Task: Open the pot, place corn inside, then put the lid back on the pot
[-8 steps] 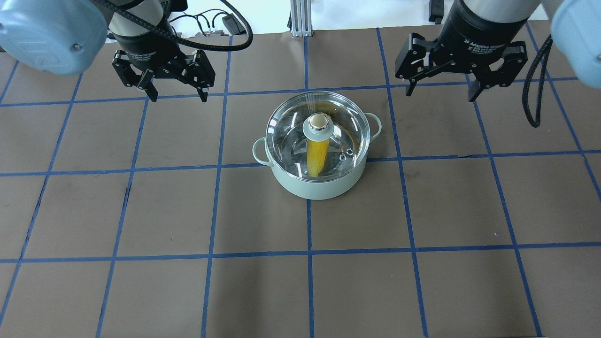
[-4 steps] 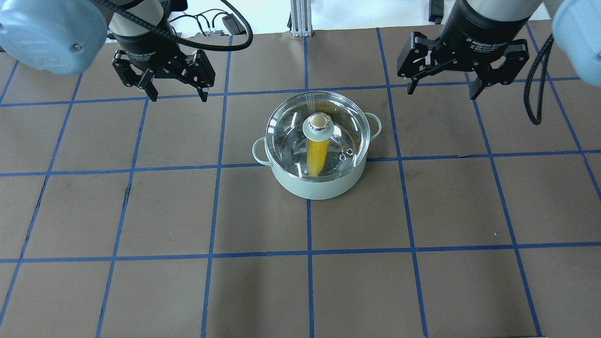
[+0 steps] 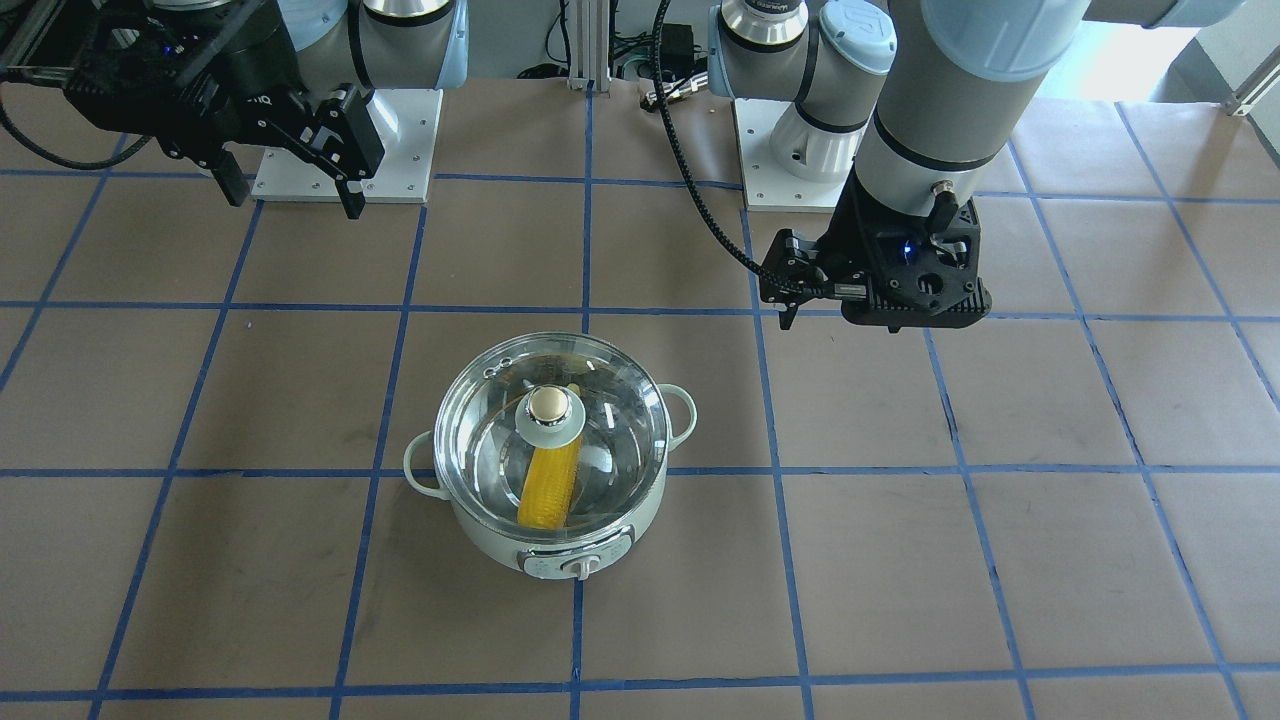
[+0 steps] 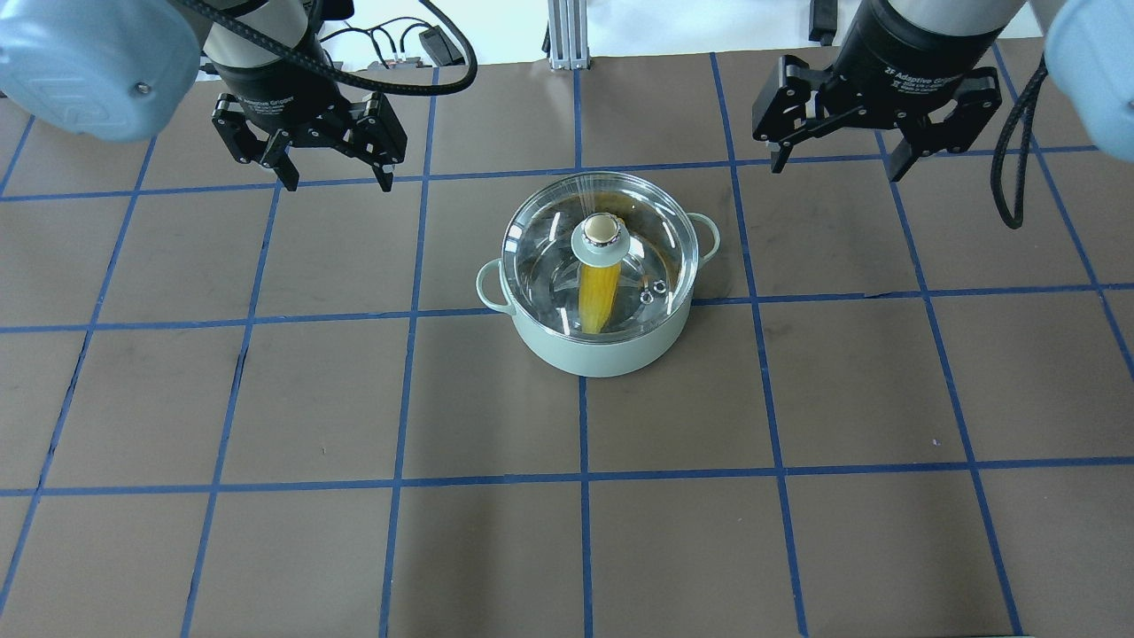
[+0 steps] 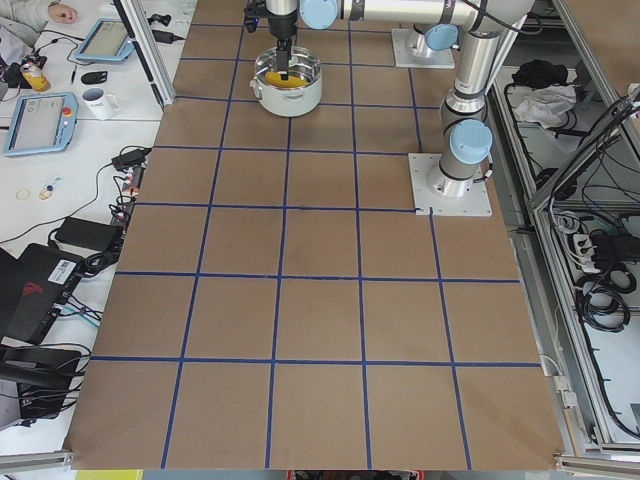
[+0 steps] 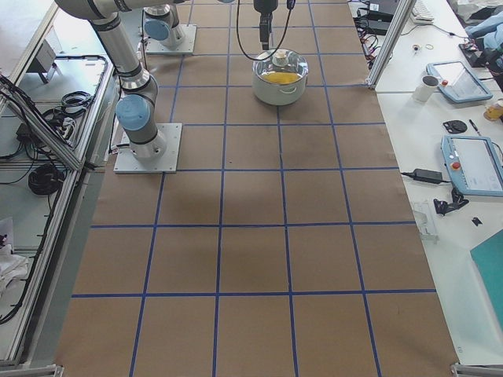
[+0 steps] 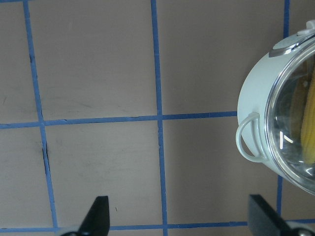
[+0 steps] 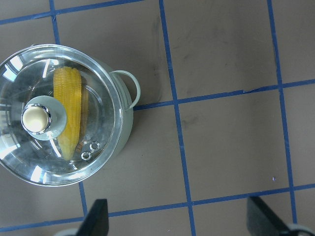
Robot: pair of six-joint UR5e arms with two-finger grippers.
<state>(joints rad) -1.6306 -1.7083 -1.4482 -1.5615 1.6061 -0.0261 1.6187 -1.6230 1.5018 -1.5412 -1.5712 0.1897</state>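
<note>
The mint-green pot stands mid-table with the glass lid seated on it, its knob upright at the centre. The yellow corn lies inside, seen through the glass. My left gripper is open and empty, raised behind and left of the pot. My right gripper is open and empty, raised behind and right of it. In the front view the pot's dial faces the camera. The right wrist view shows the lid and corn. The left wrist view shows the pot's side.
The brown table carries a grid of blue tape. An aluminium post and cables stand at the far edge. The arm bases sit on white plates. Side benches hold tablets and a mug.
My right gripper has drifted slightly right and toward the far edge. The left gripper, pot, lid and corn have not moved.
</note>
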